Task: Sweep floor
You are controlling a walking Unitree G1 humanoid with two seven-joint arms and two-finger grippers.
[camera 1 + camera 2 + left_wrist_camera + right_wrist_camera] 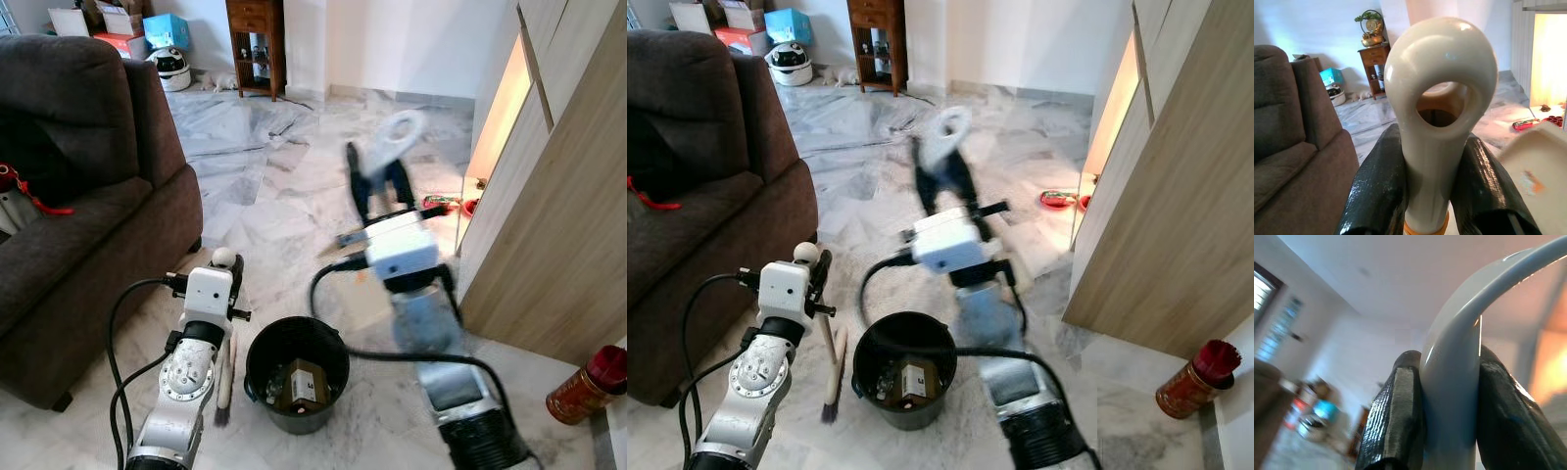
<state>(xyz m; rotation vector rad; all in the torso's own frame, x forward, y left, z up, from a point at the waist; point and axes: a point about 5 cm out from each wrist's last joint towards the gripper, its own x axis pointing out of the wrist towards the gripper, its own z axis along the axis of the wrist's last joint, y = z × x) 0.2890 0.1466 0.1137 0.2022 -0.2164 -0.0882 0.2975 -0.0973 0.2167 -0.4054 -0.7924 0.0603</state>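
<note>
We log one black bucket (297, 370) on the near floor, holding a brown carton, label unreadable. Left end effector (224, 269) clenches the hand brush (224, 377); right end effector (380, 186) clenches a white handle (392, 137).

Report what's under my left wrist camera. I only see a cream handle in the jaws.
Observer: That handle belongs to a brush that hangs down from the left gripper, with its bristles near the floor beside a black bin.
Operator: Describe the right arm.
Observer: The right gripper is up above the floor ahead. Its jaws are shut on a white loop handle, and it looks blurred.
Operator: Check the bin.
Observer: There is litter inside, including a brown box.
</note>
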